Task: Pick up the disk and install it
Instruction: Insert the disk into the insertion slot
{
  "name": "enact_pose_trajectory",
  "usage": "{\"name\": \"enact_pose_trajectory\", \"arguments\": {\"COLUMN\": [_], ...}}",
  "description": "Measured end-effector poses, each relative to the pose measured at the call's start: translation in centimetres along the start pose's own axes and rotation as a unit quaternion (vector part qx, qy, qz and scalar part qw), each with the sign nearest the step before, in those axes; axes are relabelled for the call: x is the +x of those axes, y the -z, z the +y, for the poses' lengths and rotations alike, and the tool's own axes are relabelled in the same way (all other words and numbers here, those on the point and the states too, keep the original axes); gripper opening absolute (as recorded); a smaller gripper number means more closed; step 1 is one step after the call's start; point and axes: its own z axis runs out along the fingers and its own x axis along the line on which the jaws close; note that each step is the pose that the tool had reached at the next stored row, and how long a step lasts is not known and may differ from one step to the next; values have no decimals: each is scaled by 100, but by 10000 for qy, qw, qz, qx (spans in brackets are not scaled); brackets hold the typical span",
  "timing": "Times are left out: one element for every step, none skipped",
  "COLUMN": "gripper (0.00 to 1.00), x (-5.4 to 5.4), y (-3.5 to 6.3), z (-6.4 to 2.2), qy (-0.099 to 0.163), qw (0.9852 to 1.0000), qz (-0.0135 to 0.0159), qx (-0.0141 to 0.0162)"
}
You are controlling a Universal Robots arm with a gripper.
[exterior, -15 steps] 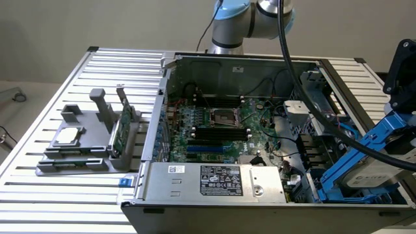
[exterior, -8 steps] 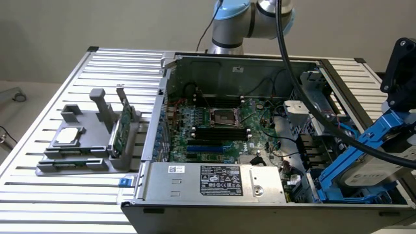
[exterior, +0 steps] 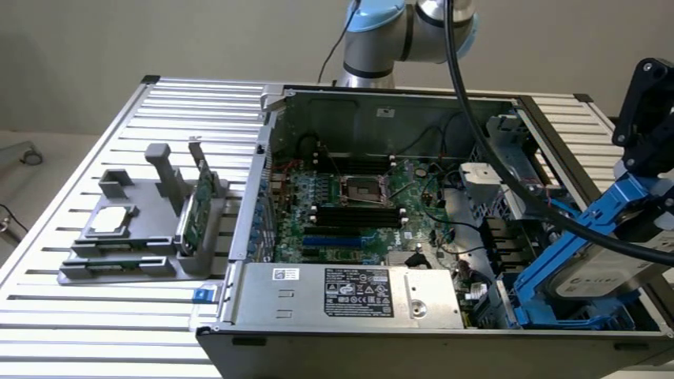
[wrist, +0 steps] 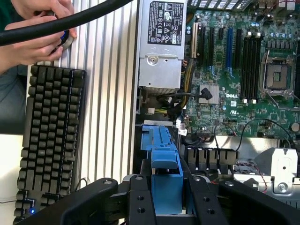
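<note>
One disk (exterior: pixel 602 267) is up in the air, tipped on a slant, over the near corner of the open computer case (exterior: pixel 271 150) on the exterior view's right. It is silver-grey with a white label, and bright blue plastic rails run around it. The black gripper (exterior: pixel 640 207) holds it: in the wrist view the two black fingers (wrist: pixel 140 197) press on both sides of the blue rail, so the gripper (wrist: pixel 166 190) is clamped tight on the disk (wrist: pixel 165 171). The low end of the disk dips inside the case wall at that corner, but I cannot tell if it touches anything there. A thick black cable (exterior: pixel 490 154) hangs across the case just beside the disk. Inside the case lies a green board (exterior: pixel 348 207), and a silver power box (exterior: pixel 348 290) sits along the near edge of the case. The case stands on a ribbed metal table (exterior: pixel 158 99). Near the table's edge on the exterior view's left stands a grey holder (exterior: pixel 126 260) with a thin green card (exterior: pixel 196 207) standing up in it and a small square silver chip (exterior: pixel 110 221) lying flat. In the wrist view a black keyboard (wrist: pixel 49 140) lies along one table edge, and a person's hands (wrist: pixel 37 40) are past its far end, holding something small.
</note>
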Motion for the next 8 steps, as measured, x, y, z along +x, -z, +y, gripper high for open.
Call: {"name": "enact_pose_trajectory", "arguments": {"gripper": [33,33,33,33,33,33,33,33], "x": [-6,-11,-16,-22,-27,-32,-37,-44], "y": [0,-1,-2,-4,-7,-11,-15,-20], "z": [1,2,4,5,6,6,6,6], "qy": [0,0,0,0,0,1,1,0], "qw": [10000,10000,10000,10000,10000,10000,10000,10000], "qz": [0,1,0,0,0,0,1,0], "qx": [0,0,0,0,0,0,0,0]}}
